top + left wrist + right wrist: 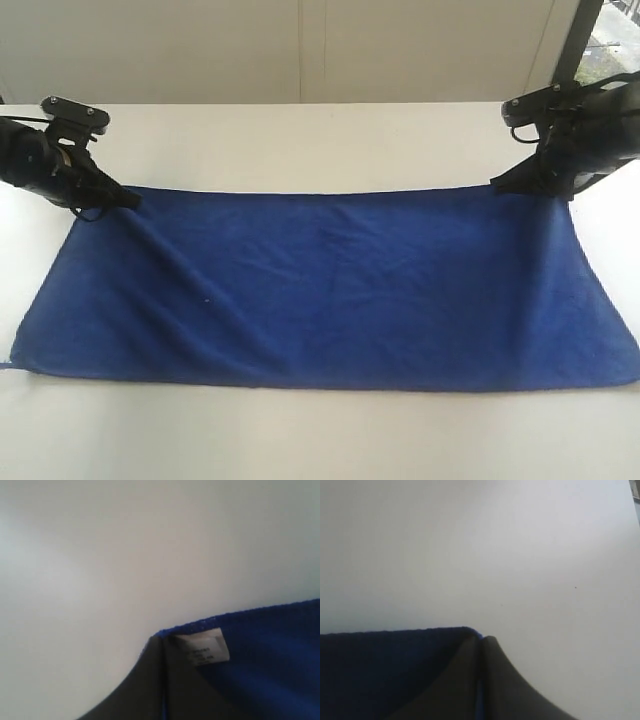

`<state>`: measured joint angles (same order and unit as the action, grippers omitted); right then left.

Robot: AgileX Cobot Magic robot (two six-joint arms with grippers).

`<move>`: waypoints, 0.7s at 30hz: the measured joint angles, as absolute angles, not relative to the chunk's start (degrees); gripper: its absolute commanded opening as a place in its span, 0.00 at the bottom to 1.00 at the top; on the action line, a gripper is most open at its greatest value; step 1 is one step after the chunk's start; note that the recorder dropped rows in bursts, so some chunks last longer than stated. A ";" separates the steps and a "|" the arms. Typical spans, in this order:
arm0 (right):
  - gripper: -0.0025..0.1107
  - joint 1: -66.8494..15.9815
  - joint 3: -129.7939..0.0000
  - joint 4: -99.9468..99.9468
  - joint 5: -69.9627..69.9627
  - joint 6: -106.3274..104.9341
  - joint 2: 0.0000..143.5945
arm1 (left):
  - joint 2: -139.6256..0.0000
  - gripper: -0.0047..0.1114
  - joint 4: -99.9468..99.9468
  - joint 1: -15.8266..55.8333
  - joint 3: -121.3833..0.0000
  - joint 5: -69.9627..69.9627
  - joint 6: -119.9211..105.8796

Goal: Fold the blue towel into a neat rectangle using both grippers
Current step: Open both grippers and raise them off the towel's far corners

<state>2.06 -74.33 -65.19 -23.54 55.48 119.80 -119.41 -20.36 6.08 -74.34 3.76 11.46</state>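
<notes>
Table: a flat white table top [300,140] carries everything here, bare on the far side and along the near edge.
Towel: a deep blue rectangular microfibre towel [330,290] lies spread open across the middle of the table, its long sides running left to right. Soft creases slant from its far-left corner toward the near middle, and the right half lies smoother.
Left gripper: the matte black pincer-fingered left gripper [125,199] sits low at the towel's far-left corner. Its jaws are pressed together on that corner, and the wrist view shows a thin blue line of cloth pinched between the fingers.
Right gripper: the matte black pincer-fingered right gripper [505,185] holds the far-right corner raised above the table. Its jaws are likewise clamped together on the cloth, with a blue sliver showing in the seam between the fingers.
Label: a small white fabric care label [205,650] is sewn to the towel just beside the left gripper's fingers. Its print is too blurred to read.
Thread: a short loose blue thread [8,365] trails from the near-left corner onto the table.
</notes>
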 measured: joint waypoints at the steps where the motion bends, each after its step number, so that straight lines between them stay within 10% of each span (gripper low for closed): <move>1: 0.02 2.32 -74.33 -65.19 -22.02 55.48 120.17 | -119.41 0.04 -20.36 6.08 -74.45 3.29 11.52; 11: 0.03 2.32 -74.69 -65.78 -20.43 55.48 121.20 | -119.41 0.05 -20.36 6.08 -74.45 1.66 11.52; 17: 0.33 2.32 -74.69 -68.04 -20.08 55.97 121.20 | -119.41 0.43 -20.36 6.08 -74.69 1.42 11.52; 21: 0.33 2.32 -74.69 -71.28 -22.53 62.02 121.20 | -119.41 0.46 -20.36 6.08 -74.81 1.53 11.52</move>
